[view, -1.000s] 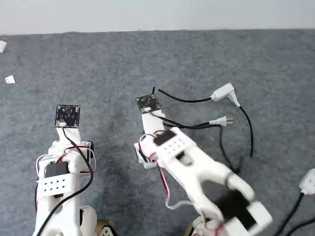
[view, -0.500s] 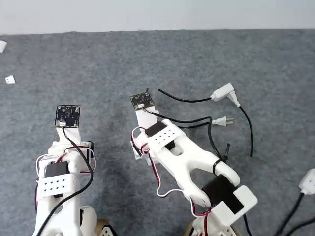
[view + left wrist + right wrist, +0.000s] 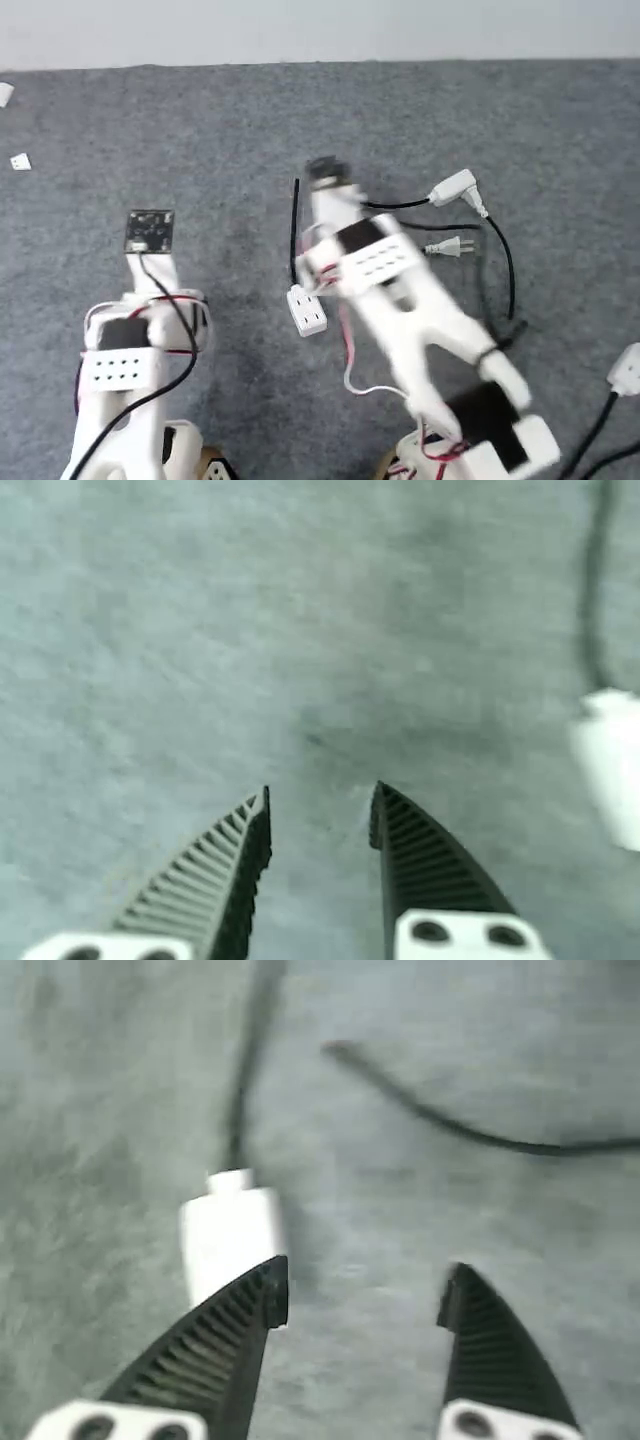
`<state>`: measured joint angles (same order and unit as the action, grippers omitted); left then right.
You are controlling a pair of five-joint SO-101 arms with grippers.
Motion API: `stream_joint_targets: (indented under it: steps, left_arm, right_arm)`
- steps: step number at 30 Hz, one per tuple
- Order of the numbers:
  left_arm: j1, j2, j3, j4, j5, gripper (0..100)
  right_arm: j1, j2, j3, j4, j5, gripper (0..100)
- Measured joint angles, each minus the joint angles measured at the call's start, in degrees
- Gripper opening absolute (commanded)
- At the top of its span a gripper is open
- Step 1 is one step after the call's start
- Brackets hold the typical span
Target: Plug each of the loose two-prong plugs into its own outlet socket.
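The right claw (image 3: 365,1275) stands wide open with nothing in it, low over the grey carpeted table (image 3: 200,120). The white rectangular outlet block (image 3: 228,1235) is not in the gap. It sits just outside one finger, its near end by that fingertip. Its long axis runs roughly along the claw's own reach, and its black cord (image 3: 250,1060) leaves from the far end.

From above, the same block (image 3: 307,310) lies close against the right arm (image 3: 400,290), on the side facing the left arm. The loose plugs lie on the arm's other side: a small white two-prong plug (image 3: 445,246), prongs pointing away from the arm, and beyond it a larger angled white plug (image 3: 455,187).

The left claw (image 3: 320,795) is open too, holding nothing, with bare carpet between its fingers.

The right arm looks much the nearer to both plugs, and the left arm is well apart from them. To my eye the right claw needs to swing away from the block and towards the small plug, then close across its body.
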<state>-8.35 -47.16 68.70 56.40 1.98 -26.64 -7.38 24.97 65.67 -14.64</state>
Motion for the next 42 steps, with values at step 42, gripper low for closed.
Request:
stream_joint_targets:
  steps: [42]
  left_arm:
    - [34.99, 42.9, -27.25, -2.11, 39.21, 26]
  right_arm:
    - [29.19, 7.47, 1.23, -10.37, 4.04, 2.9]
